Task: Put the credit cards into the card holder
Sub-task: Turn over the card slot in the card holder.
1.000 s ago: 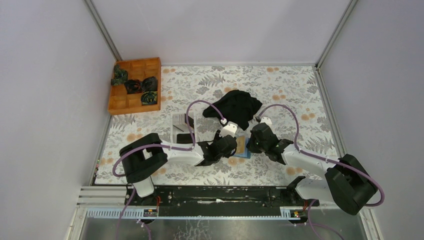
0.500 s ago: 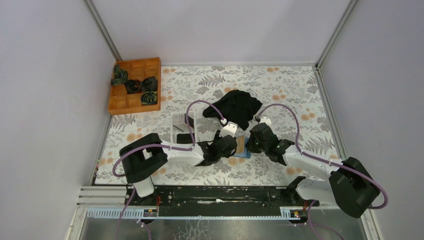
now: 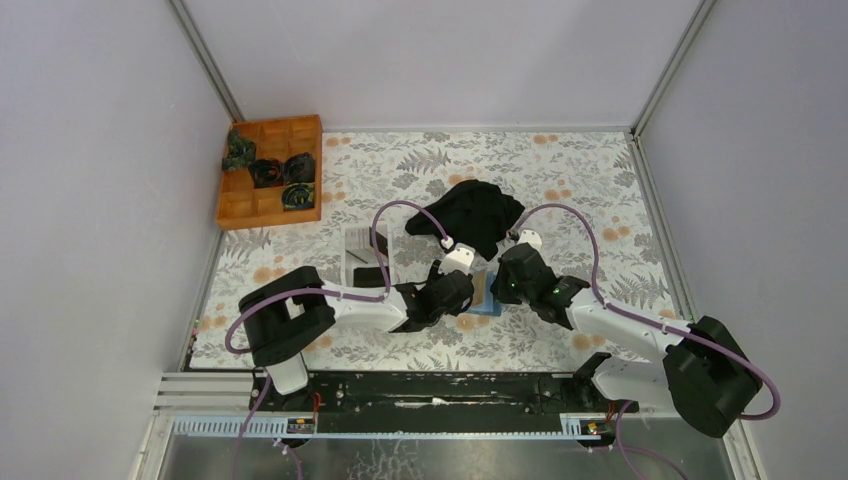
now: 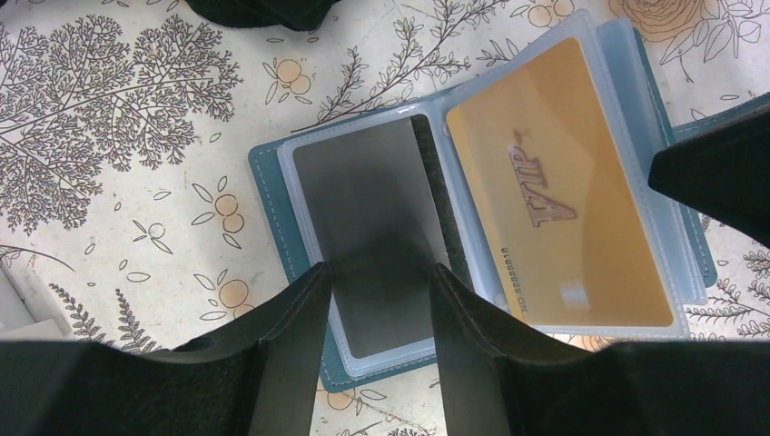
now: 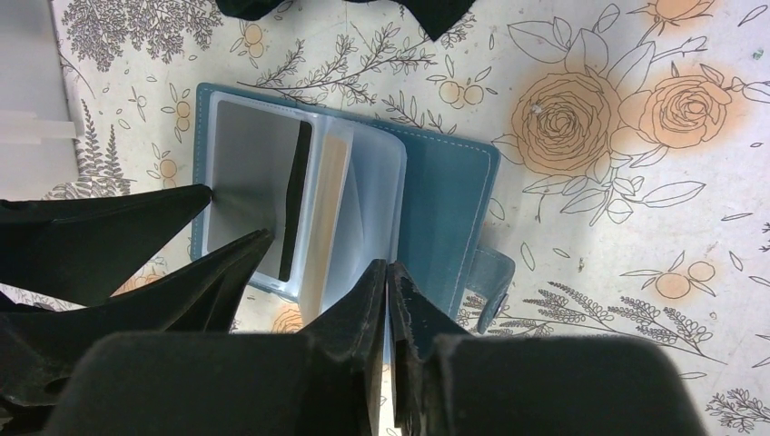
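Floral table (image 3: pixel 400 170) unchanged; right tool (image 5: pixel 389 272) edged leftward over card holder (image 5: pixel 445 200).

The card holder (image 4: pixel 270 204) is teal-blue with pale stitching and milky clear sleeves. The gold card (image 4: pixel 554 209) bears "VIP" lettering (same golden tone); the grey card (image 4: pixel 363 200) has a black stripe. The desk (image 4: pixel 118 118) is cream, printed with grey ferns and orange roses. The left end effector (image 4: pixel 380 282) and right end effector (image 5: pixel 389 272) are black.
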You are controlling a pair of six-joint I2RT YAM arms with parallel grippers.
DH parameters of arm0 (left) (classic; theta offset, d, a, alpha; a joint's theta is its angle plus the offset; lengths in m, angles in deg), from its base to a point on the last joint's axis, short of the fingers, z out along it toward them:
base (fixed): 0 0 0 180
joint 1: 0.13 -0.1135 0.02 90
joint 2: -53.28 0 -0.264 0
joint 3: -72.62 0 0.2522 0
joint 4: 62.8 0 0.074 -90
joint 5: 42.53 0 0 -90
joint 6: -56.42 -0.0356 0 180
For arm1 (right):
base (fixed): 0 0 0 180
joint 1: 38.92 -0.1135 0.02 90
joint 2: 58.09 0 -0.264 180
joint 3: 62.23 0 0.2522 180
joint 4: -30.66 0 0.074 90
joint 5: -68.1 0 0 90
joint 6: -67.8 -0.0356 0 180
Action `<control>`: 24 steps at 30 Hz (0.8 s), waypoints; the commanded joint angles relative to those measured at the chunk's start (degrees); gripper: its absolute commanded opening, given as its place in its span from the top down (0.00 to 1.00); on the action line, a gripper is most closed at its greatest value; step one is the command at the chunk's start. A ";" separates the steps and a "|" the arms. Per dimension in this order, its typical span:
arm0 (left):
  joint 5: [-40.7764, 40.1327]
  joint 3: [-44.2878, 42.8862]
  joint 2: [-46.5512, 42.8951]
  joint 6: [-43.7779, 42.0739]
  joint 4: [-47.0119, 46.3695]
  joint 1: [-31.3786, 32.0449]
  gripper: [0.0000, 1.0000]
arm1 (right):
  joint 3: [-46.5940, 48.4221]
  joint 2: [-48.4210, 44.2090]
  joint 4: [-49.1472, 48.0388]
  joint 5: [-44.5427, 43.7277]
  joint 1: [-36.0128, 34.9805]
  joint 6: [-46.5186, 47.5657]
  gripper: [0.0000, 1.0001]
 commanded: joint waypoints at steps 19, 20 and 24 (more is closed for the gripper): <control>0.74 0.49 0.41 0.62 -0.67 0.52 0.49 | 5.94 4.79 -1.80 0.40 -2.27 0.53 0.76; 0.71 0.53 0.41 0.62 -0.65 0.57 0.49 | 6.07 4.66 -1.49 0.13 -2.49 0.55 0.76; 0.81 0.63 0.36 0.55 -0.67 0.57 0.49 | 6.32 3.90 -0.46 -0.79 -2.82 0.58 0.75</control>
